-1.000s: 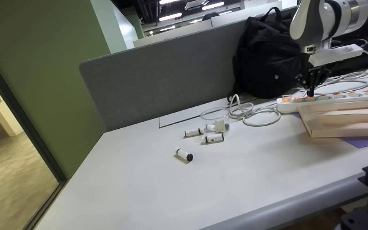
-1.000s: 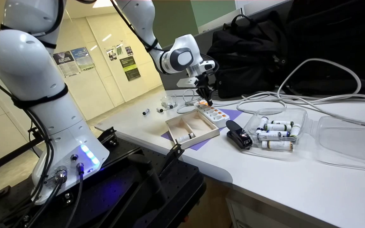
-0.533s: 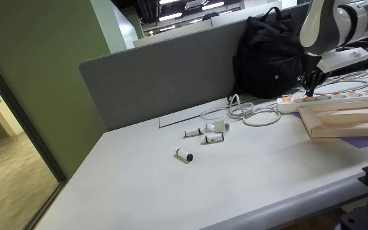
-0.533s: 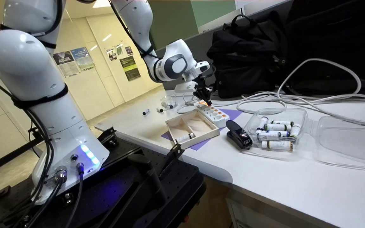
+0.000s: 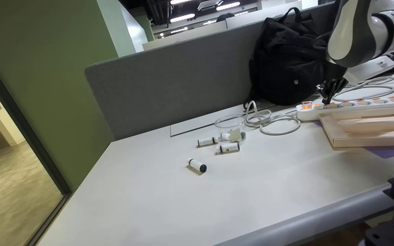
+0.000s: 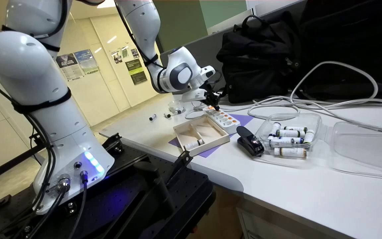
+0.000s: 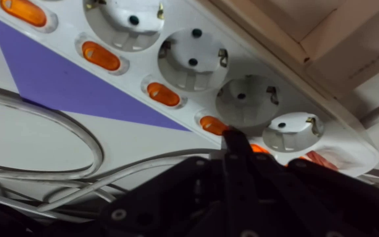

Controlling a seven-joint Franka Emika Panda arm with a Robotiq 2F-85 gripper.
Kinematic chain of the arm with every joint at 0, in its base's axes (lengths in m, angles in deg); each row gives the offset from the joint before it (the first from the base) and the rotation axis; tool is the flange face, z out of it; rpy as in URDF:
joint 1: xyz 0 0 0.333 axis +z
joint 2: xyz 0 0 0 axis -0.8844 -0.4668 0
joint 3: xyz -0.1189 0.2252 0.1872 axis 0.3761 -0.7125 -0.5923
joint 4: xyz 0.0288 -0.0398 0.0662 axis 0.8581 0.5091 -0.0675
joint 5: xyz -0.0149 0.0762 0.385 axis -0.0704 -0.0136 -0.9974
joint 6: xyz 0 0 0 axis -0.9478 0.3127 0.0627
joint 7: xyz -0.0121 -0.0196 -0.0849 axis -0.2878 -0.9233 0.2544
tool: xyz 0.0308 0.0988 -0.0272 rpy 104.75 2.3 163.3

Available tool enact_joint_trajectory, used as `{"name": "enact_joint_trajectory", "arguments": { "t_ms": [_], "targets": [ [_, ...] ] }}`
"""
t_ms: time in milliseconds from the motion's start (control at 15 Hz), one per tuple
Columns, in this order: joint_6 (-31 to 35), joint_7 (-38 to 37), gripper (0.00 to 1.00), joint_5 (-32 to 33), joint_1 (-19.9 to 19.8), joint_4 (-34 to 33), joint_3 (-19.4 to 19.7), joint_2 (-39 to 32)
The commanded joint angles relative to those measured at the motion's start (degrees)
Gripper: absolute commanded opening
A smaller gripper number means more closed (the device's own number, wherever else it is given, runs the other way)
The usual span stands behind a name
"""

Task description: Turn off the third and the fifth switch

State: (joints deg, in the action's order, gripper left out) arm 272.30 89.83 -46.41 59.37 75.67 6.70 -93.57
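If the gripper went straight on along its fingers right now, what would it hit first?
Most likely the white power strip, at or near the orange switch beside the tip of the gripper in the wrist view. Depth is unclear; it may already be touching.

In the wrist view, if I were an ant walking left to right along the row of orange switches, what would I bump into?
Leftmost orange switch, next orange switch, another orange switch, one more orange switch, closed black gripper, bright orange switch, partly hidden by the gripper. After that, too much is covered to tell.
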Motion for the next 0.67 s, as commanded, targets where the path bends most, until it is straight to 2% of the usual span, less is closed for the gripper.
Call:
{"name": "enact_joint_trajectory", "arguments": {
  "t_ms": [0,133,400,467,533,600],
  "targets": [
    [2.14,-0.36,0.00,2.18,-1.32,2.11,-2.57,0.90],
    [1.18,-0.84,0.00,2.58,-1.42,3.68,-3.42,4.58],
    [-9.42,-3.38,0.00,1.09,-3.48,5.26,-7.26,15.75],
    [-13.90,-3.72,0.00,0.42,-4.03,4.50,-7.87,18.41],
    [-19.18,-3.85,0.26,-0.68,-3.13,3.66,-6.88,21.36],
    [-23.60,-4.01,0.27,-1.26,-1.26,3.41,-4.44,23.83]
  ]
}}
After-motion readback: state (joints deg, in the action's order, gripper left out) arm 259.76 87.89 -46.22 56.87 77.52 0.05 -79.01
